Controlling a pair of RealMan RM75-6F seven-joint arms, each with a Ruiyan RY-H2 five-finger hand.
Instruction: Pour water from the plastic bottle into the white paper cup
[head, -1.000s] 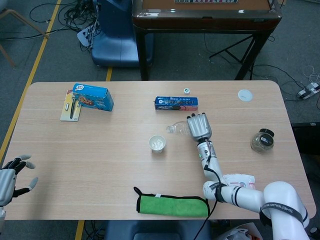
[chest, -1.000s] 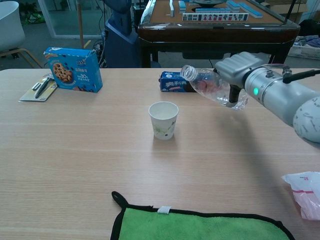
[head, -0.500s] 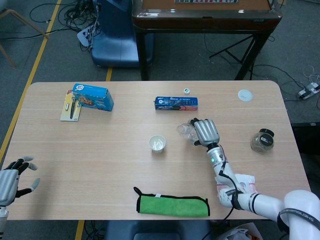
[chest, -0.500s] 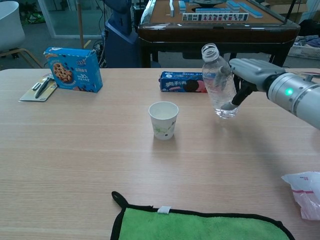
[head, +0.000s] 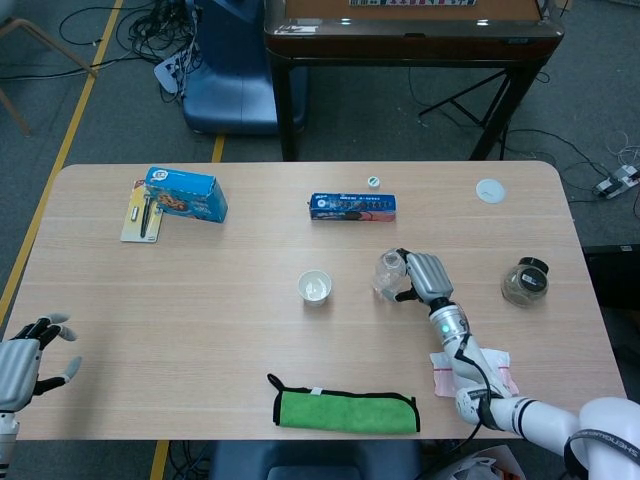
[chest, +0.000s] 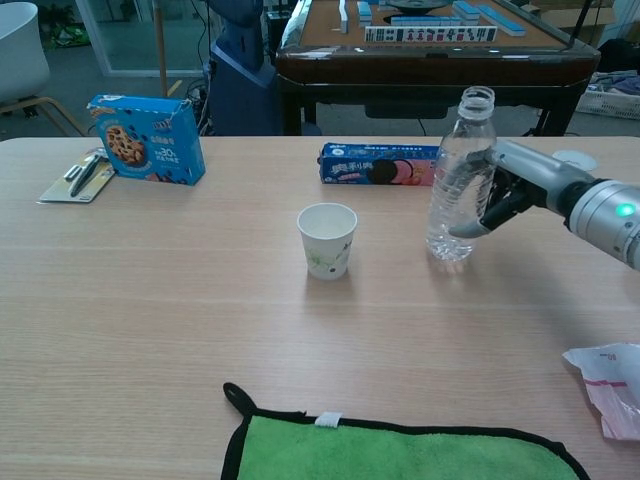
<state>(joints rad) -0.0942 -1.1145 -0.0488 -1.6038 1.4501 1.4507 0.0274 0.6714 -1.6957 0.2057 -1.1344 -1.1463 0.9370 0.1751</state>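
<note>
The white paper cup (head: 314, 287) (chest: 328, 239) stands upright in the middle of the table. To its right the clear plastic bottle (head: 388, 275) (chest: 458, 180) stands upright with no cap, its base on the table. My right hand (head: 425, 277) (chest: 520, 185) wraps the bottle from the right side, with fingers (chest: 468, 229) touching its lower body. My left hand (head: 25, 360) hangs at the table's near left edge, far from both, with fingers spread and nothing in it. The chest view does not show the left hand.
A blue cookie box (head: 185, 193) (chest: 145, 137) and a carded pen (head: 140, 212) lie far left. A blue biscuit pack (head: 352, 206) (chest: 375, 165) sits behind the cup. A green cloth (head: 345, 410) lies at the near edge, with a glass jar (head: 524, 281) and a pink packet (head: 478, 372) to the right.
The bottle went from tilted with its mouth toward the cup to upright. My right hand carried it rightward and turned it upright. The left hand barely moved.
</note>
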